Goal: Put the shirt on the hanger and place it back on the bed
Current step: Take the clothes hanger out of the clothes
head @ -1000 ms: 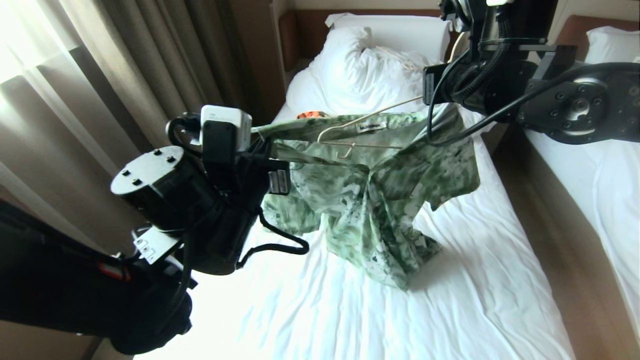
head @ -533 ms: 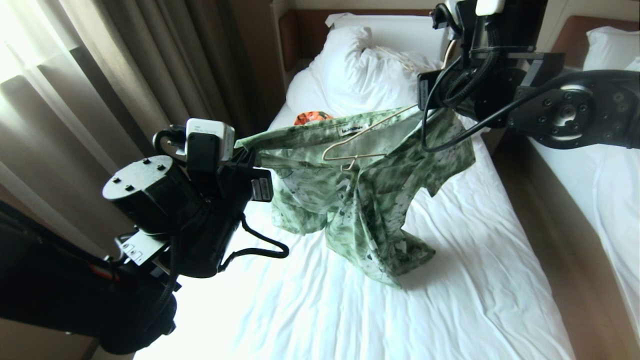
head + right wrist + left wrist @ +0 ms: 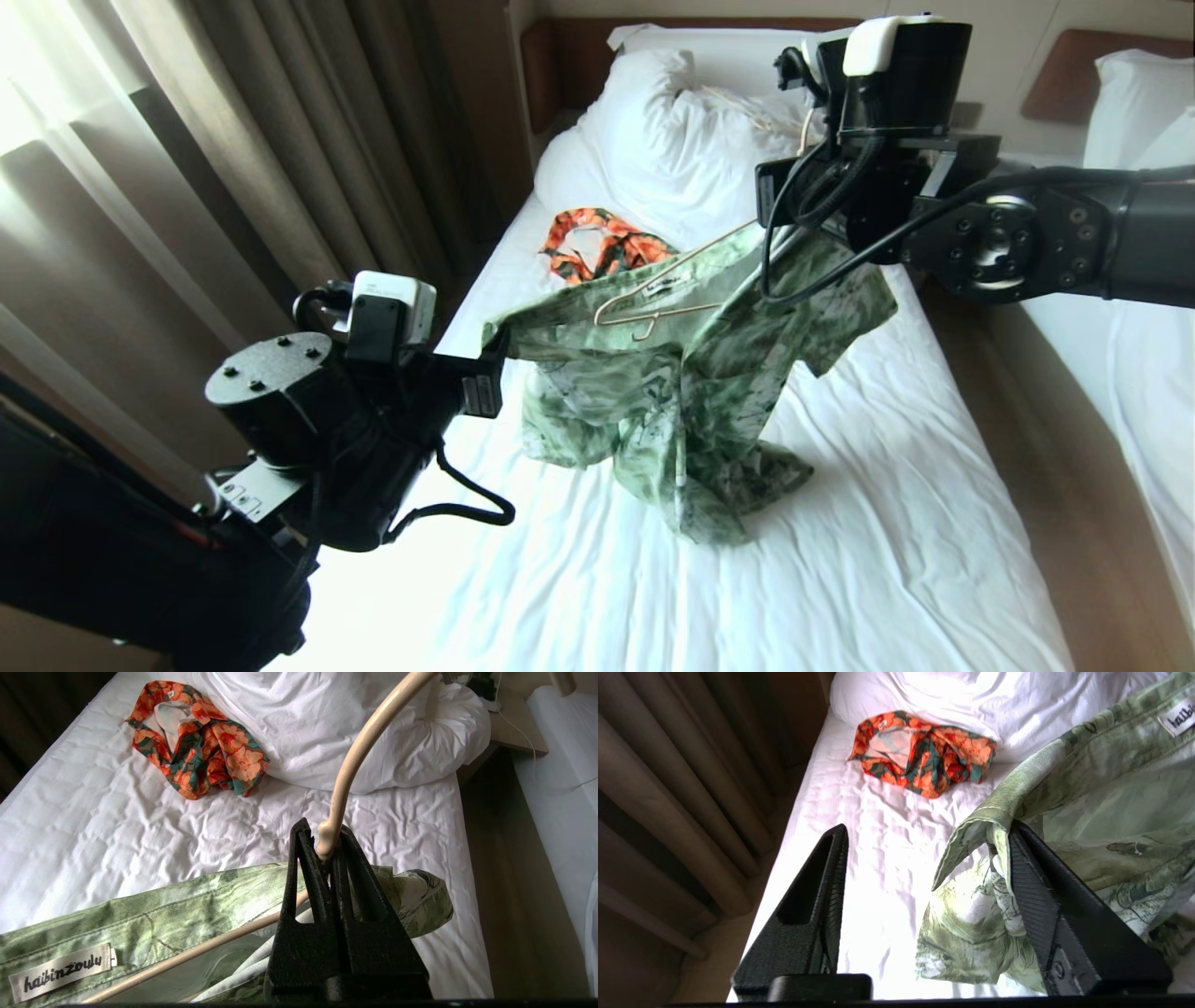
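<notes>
Two grippers above the bed (image 3: 887, 579): the right gripper (image 3: 327, 851), jaws pinched on the stiff wire hanger (image 3: 653, 297), carries the limp, light shirt (image 3: 691, 392), best held at collar or shoulder, while the left gripper (image 3: 924, 833), jaws spread, touches its collar edge.

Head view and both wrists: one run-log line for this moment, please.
left gripper open, light green floral shirt draped on one finger | right gripper shut on cream wire hanger
</notes>
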Available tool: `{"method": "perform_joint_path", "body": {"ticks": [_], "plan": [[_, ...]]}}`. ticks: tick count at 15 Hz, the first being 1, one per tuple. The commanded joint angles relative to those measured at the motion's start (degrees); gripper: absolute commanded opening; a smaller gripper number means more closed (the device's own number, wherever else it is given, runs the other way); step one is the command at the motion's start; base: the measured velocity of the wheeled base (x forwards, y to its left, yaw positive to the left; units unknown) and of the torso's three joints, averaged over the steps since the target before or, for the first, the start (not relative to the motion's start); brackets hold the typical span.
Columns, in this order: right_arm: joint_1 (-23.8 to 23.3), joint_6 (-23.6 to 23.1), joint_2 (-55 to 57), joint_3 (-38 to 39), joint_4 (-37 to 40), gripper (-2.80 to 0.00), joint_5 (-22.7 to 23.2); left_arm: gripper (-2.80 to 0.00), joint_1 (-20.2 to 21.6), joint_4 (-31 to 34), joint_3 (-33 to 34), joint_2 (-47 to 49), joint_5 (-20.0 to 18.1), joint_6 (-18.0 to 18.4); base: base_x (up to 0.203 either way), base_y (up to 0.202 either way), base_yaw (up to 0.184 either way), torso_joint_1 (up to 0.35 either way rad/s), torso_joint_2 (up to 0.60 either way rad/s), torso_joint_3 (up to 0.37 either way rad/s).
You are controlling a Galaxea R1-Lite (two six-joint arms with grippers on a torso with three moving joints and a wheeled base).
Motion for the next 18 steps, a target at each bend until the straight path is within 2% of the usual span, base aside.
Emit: {"method": "perform_joint_path", "body": {"ticks": [1, 3, 6, 9, 10, 13, 15, 18], "plan": [[0.69, 0.32, 1.28, 0.62, -0.38, -2.80, -0.28, 0.00, -0.74, -0.58, 2.31, -0.18, -0.06, -0.37, 0.000, 0.000, 0.000, 0.000, 0.00, 0.000], [1.77, 0.78, 0.96, 1.10, -0.38, -2.80, -0.45, 0.00, -1.76, -0.30, 1.05, 0.25, 0.04, -1.45, 0.000, 0.000, 0.000, 0.000, 0.00, 0.000], [2.41, 0.95, 0.72, 2.46, -0.83, -2.80, -0.85, 0.00, -1.79, -0.25, 2.93, -0.33, 0.12, -3.03, 0.000, 0.000, 0.000, 0.000, 0.00, 0.000], [3.37, 2.69, 1.02, 4.71, -2.47, -2.80, -1.16, 0.00, 0.09, -0.81, 7.86, -1.29, 0.44, -5.26, 0.000, 0.000, 0.000, 0.000, 0.00, 0.000], [3.64, 4.14, 1.03, 5.52, -2.49, -2.80, -1.24, -2.80, 1.61, -0.90, 10.00, -2.00, 0.57, -6.86, 0.000, 0.000, 0.000, 0.000, 0.00, 0.000], [3.90, 8.62, 0.93, 7.09, -2.50, -2.80, -1.27, -2.80, 6.95, -0.89, 14.96, -7.10, 0.43, -8.44, 0.000, 0.000, 0.000, 0.000, 0.00, 0.000], [3.89, 16.48, 0.86, 9.11, -2.39, -2.80, -1.21, -2.80, 11.17, -0.75, 17.81, -9.88, 0.45, -8.55, 0.000, 0.000, 0.000, 0.000, 0.00, 0.000], [3.06, 31.43, 0.20, 10.56, 0.38, -2.80, -0.88, -2.80, 16.42, -0.79, 21.40, -13.83, 0.53, -8.51, 0.000, 0.000, 0.000, 0.000, 0.00, 0.000]]}}
